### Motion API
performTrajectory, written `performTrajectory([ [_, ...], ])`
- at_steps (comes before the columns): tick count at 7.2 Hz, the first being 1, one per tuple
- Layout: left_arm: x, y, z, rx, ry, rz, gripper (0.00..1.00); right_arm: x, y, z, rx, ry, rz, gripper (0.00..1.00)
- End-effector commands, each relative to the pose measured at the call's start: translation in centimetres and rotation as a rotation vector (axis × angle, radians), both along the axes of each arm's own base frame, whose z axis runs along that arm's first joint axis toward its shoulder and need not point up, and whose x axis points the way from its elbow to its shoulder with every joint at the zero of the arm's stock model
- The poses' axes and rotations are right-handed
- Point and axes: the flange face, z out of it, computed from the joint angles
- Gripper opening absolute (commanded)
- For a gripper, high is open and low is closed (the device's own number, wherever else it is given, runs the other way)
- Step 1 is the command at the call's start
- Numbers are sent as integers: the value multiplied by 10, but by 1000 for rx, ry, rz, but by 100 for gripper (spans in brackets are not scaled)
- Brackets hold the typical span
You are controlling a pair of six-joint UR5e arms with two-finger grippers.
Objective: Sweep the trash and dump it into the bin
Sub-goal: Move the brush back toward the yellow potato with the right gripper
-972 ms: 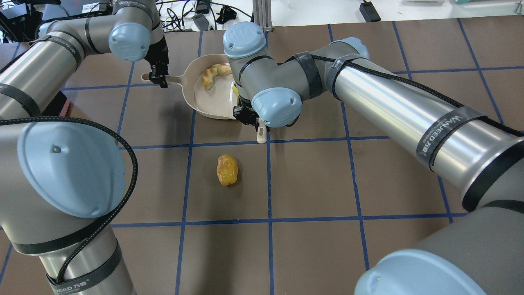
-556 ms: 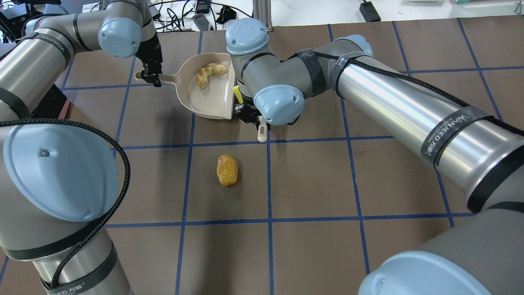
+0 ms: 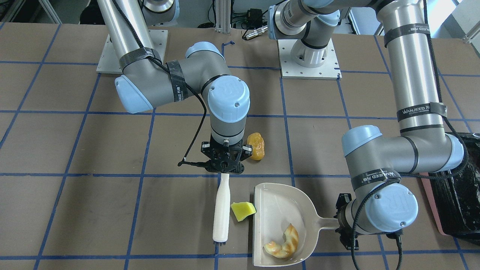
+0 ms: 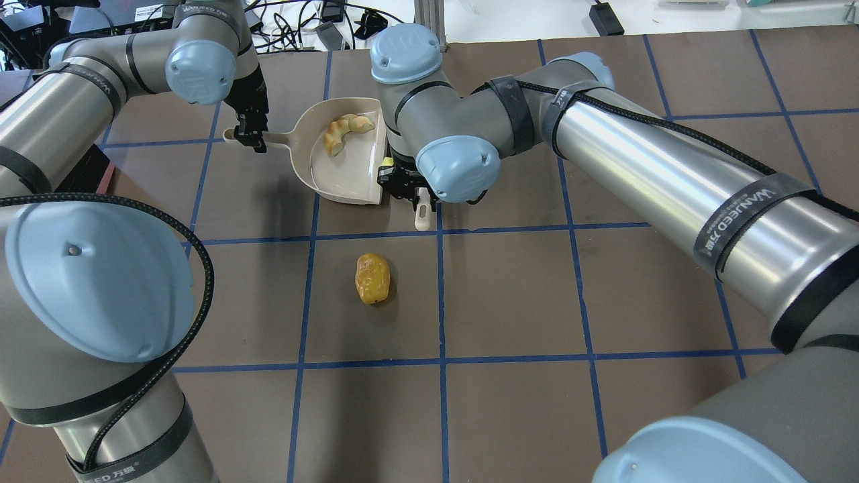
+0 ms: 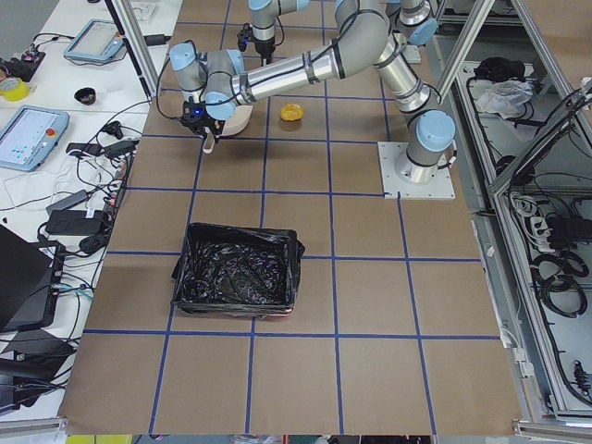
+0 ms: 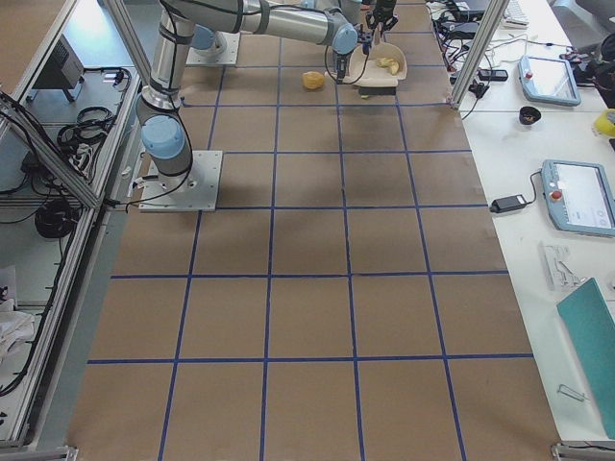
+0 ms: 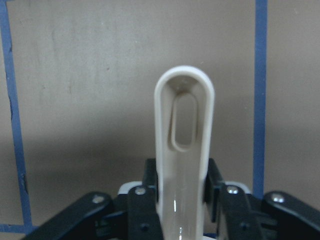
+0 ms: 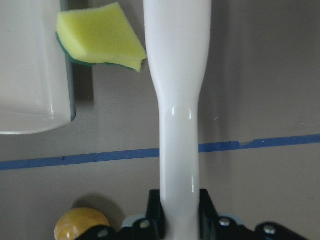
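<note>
Out past the left end effector point(image 7: 183, 181), a cream dustpan point(image 3: 277, 208) sits low on the brown desk point(image 3: 75, 150). Its open edge faces the right end effector point(image 3: 224, 167). One piece of trash lies inside it: the curved golden-brown croissant piece point(image 3: 283, 243), on the side farther from the robot.

The small green-and-yellow sponge wedge point(image 3: 243, 210) is not in the pan. It lies on the desk just beyond the right end effector, between the cream brush point(image 3: 222, 210) and the pan's open edge, right up against that edge.

The lumpy yellow-orange potato piece point(image 3: 257, 146) lies on the desk close beside the right end effector, on the side nearer the robot.

The pink bin point(image 3: 431, 198) with its crinkled black bag stands well apart from the left end effector, out on the robot's left.

The right arm reaches over the desk with its wrist pointing down. Its end effector is squeezed tight on the thin end of the brush's handle. The brush points away from the robot, with its bristles at the far end. I cannot tell if the bristles touch the desk.

The left arm is bent at the elbow, and its wrist is low and turned sideways. Its end effector pinches the pan's handle, with the looped tip of the handle sticking out past the fingers point(image 7: 214, 176).
</note>
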Motion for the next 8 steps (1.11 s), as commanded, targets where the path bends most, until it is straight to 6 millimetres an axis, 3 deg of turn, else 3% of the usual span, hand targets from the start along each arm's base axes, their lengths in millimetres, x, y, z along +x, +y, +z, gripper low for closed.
performTrajectory([
  [1, 2, 2, -4, 8, -27, 11, 0, 0, 2, -4, 12, -7, -9, 0],
  [3, 12, 2, 1, 5, -125, 37, 0, -5, 17, -32, 64, 14, -20, 0],
  [4, 13, 1, -8, 10, -154, 66, 0, -7, 23, -39, 73, 18, -24, 0],
  [6, 5, 4, -5, 6, -184, 102, 0, 9, 30, -40, 105, -56, -117, 0],
  [8, -15, 7, -5, -5, -214, 116, 0, 41, 47, -44, 91, -73, -133, 0],
])
